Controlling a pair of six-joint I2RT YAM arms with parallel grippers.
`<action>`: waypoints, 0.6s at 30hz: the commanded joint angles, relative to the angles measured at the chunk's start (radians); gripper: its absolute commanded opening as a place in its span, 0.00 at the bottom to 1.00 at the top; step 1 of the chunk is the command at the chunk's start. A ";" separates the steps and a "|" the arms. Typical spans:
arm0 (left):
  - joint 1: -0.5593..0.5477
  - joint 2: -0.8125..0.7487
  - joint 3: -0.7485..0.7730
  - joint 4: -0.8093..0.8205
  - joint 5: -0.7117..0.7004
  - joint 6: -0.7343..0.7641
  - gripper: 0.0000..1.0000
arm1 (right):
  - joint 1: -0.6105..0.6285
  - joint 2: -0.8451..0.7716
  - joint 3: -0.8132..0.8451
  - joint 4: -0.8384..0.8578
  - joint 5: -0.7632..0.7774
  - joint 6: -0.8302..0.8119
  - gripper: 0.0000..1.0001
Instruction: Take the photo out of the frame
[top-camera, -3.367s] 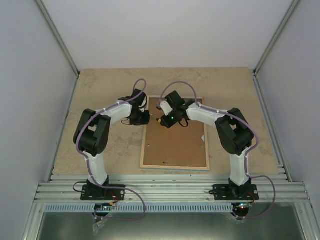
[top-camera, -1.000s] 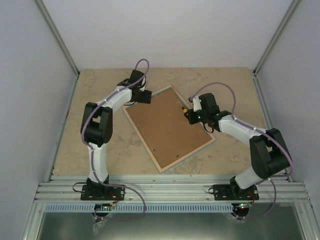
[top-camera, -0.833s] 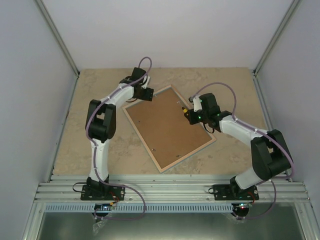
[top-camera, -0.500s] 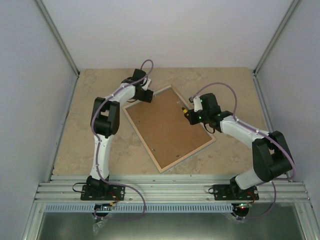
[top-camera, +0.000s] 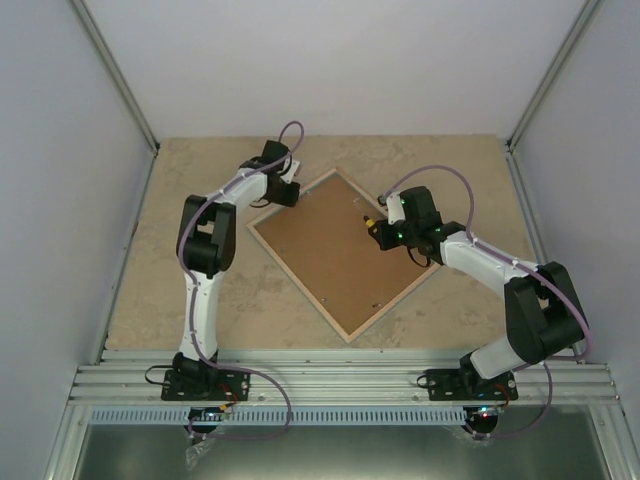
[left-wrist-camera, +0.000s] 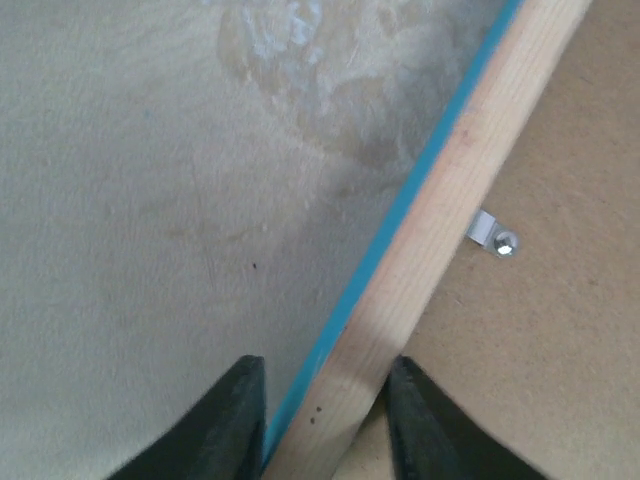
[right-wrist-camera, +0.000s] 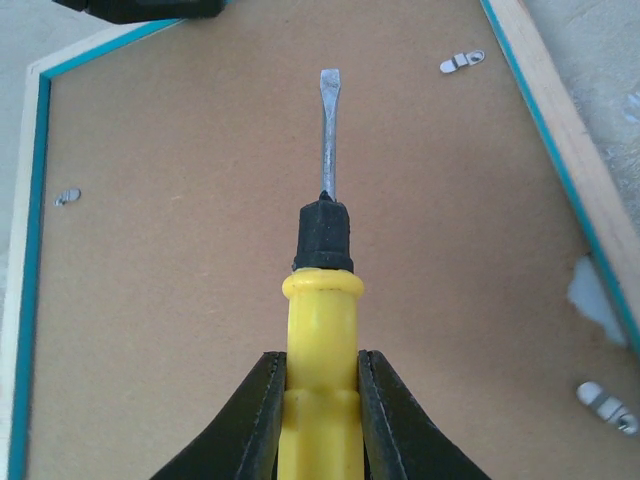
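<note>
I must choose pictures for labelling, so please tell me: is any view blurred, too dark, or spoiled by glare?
Left wrist: the frame and its metal clip sharp, the fingers of the left gripper dark, little detail. Right wrist: the screwdriver sharp, no glare. Top external: even soft light, faint shadows, nothing blurred.

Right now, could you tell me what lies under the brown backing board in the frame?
Nothing beneath it shows. The frame lies face down on the table; the backing board fills it, small metal clips at its edge. The photo, if under there, is covered.
</note>
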 joint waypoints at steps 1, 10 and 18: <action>0.001 -0.052 -0.081 -0.020 -0.017 -0.072 0.28 | -0.005 -0.018 -0.003 0.003 -0.026 -0.002 0.00; -0.003 -0.176 -0.247 -0.022 -0.024 -0.185 0.17 | 0.008 0.003 0.004 0.025 -0.062 0.008 0.00; -0.032 -0.286 -0.396 -0.017 0.005 -0.285 0.15 | 0.046 0.053 0.044 0.018 -0.083 0.003 0.00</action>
